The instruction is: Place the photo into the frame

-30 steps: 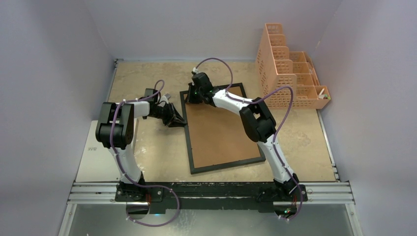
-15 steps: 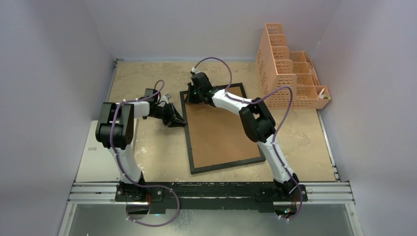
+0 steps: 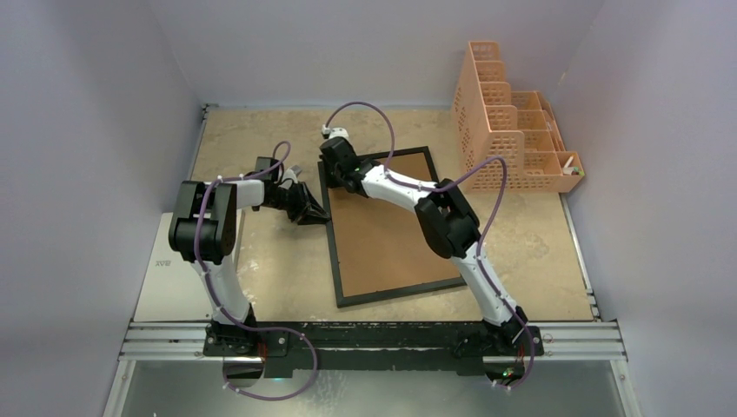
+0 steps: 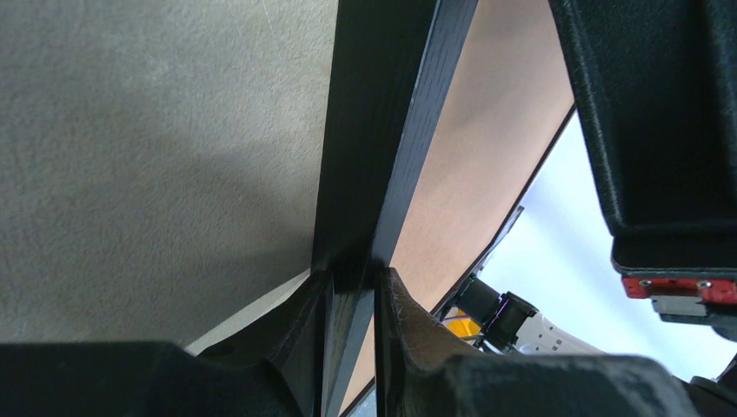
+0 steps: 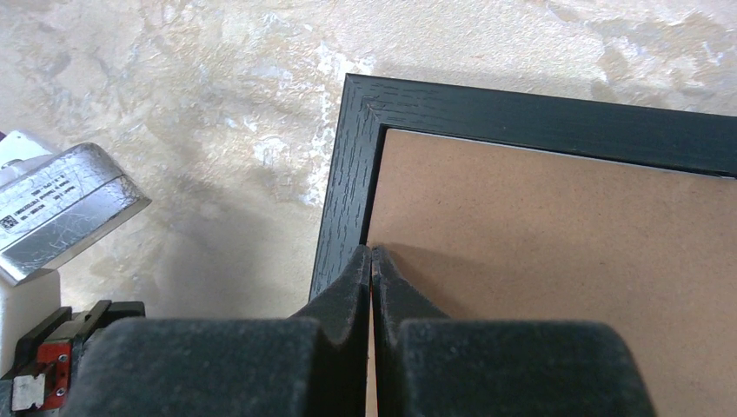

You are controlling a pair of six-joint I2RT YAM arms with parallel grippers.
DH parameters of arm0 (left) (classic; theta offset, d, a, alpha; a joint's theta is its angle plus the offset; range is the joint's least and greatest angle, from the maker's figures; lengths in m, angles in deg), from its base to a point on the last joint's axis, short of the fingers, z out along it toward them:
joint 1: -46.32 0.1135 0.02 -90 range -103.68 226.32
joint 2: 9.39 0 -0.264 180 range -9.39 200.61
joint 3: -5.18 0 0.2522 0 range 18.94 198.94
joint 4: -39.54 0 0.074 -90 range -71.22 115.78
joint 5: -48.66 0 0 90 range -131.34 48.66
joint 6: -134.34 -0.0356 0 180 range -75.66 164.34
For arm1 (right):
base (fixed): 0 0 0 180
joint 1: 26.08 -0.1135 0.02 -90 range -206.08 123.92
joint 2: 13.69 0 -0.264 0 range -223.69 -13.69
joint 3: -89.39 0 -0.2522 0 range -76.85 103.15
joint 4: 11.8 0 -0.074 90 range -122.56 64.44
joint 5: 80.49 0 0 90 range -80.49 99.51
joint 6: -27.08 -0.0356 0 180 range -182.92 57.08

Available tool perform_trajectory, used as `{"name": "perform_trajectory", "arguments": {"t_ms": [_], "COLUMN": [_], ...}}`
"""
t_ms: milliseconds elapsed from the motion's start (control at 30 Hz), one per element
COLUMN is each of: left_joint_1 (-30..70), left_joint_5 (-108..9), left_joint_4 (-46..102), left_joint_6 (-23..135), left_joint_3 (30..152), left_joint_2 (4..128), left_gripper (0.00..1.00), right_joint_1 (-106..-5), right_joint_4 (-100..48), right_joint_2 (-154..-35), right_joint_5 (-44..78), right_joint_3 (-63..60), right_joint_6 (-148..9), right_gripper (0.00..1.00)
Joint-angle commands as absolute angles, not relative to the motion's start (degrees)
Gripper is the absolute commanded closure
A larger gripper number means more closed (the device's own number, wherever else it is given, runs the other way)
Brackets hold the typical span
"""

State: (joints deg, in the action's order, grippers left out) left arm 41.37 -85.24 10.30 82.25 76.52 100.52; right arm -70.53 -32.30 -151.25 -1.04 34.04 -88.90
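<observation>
The frame (image 3: 334, 252) lies face down on the table, its brown backing board (image 3: 391, 234) facing up. My left gripper (image 3: 318, 214) is shut on the frame's left rail (image 4: 382, 104), one finger on each side of it (image 4: 352, 278). My right gripper (image 3: 337, 181) is shut with nothing in it. Its tips (image 5: 371, 252) rest where the board (image 5: 556, 261) meets the left rail (image 5: 343, 200), just near of the far left corner. The photo is hidden from every view.
A peach mesh organizer (image 3: 513, 130) stands at the back right, close to the frame's far right corner. A white flat box (image 3: 178, 269) sits at the left edge beside the left arm. Grey walls close in three sides.
My right gripper has stayed at the left rail, but its wrist has turned. The left gripper and the frame have not moved.
</observation>
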Motion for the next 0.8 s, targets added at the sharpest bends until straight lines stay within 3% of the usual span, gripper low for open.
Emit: {"name": "perform_trajectory", "arguments": {"t_ms": [0,233,500,767], "left_joint_1": [40.0,40.0,40.0,40.0], "left_joint_5": [-70.7,-70.7,-70.4,-70.2], "left_joint_4": [5.3,5.6,5.6,5.4], "left_joint_6": [78.7,78.7,78.9,78.9], "left_joint_3": [72.6,72.5,72.5,72.6], "left_joint_2": [104.9,105.2,105.3,105.1], "left_gripper": [0.82,0.82,0.83,0.83], "right_joint_1": [-71.8,-72.0,-71.9,-71.9], "right_joint_4": [-47.0,-57.9,-59.0,-64.9], "right_joint_2": [-157.6,-162.3,-162.8,-167.1], "right_joint_5": [-7.1,-9.2,-7.9,-17.2], "right_joint_3": [31.9,30.7,24.2,27.4], "right_joint_6": [-85.8,-88.4,-90.1,-89.6], "right_gripper": [1.00,1.00,1.00,1.00]}}
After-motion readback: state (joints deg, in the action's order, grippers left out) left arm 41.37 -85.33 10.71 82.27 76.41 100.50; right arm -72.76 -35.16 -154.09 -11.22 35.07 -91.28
